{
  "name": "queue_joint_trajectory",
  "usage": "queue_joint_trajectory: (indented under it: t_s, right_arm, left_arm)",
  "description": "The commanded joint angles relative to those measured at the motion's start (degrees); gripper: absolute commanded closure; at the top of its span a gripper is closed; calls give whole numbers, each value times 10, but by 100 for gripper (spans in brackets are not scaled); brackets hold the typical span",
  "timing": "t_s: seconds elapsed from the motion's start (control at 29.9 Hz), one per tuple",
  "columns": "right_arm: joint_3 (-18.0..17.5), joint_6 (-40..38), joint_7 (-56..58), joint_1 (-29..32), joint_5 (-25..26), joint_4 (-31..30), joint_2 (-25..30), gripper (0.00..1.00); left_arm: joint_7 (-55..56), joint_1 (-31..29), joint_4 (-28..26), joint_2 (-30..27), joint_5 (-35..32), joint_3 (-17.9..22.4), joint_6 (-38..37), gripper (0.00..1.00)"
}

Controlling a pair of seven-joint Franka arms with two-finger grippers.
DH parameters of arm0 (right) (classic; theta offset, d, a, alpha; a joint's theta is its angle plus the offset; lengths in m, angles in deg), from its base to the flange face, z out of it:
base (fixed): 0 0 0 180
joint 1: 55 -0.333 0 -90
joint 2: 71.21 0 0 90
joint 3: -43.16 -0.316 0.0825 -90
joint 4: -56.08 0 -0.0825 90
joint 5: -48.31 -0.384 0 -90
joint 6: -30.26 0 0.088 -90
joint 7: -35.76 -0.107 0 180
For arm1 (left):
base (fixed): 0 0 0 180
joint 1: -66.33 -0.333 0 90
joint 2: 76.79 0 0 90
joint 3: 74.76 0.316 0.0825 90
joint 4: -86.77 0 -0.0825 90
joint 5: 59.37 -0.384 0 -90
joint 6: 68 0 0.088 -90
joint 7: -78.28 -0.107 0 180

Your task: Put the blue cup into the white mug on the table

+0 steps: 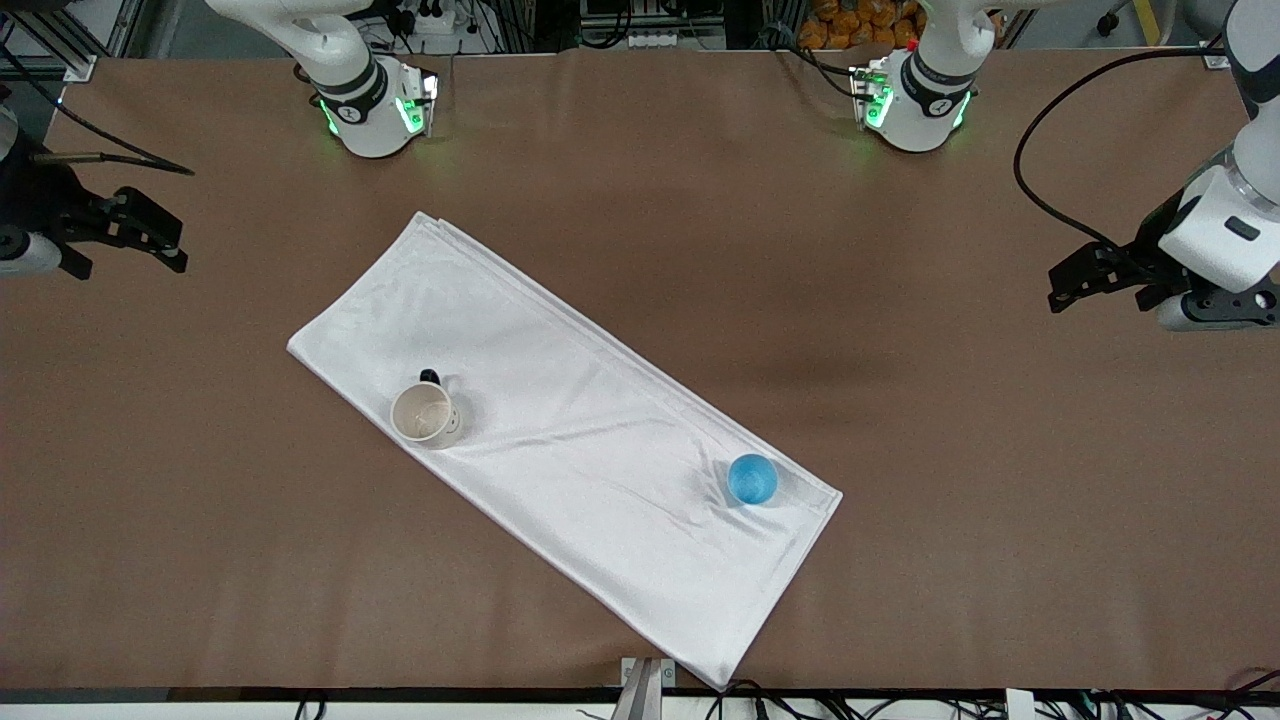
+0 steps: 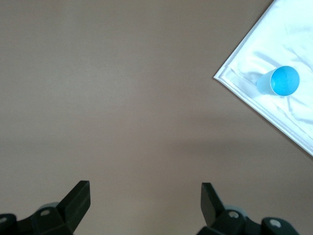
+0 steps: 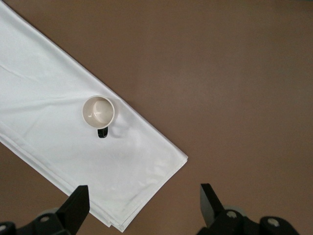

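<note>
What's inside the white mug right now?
Nothing shows inside the white mug: only its bare cream inside and bottom. The blue cup stands apart from it on the white cloth. What lies beneath the mug is hidden.

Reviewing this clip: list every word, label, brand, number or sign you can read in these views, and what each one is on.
No readable text in any view.
white mug: a faint dark mark on its side, too small to read.
blue cup: plain, no marking.
white cloth: plain, no label showing.
table: bare brown surface, no sign.
left gripper and right gripper: black, no legible lettering.
</note>
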Motion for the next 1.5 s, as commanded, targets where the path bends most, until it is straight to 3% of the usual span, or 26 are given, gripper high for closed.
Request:
queue_joint_trajectory:
  t_s: [0.0,0.37,0.77,1.14,1.47]
  right_arm:
    - [-5,-8,9,6,-9,-2,9,0]
    - [-5,-9,9,4,-21,-12,24,0]
    - [-5,-4,9,3,-22,-31,26,0]
    - [-7,52,2,-29,-44,-127,25,0]
    - [-7,145,-79,-85,-41,-215,21,0]
  left_arm:
    - [2,2,9,4,-1,-1,-6,0]
    - [17,9,11,45,-28,-7,3,0]
    - [148,30,81,183,-7,-24,81,0]
    - [365,83,130,288,-7,-23,167,0]
    - [443,123,133,324,-6,-23,228,0]
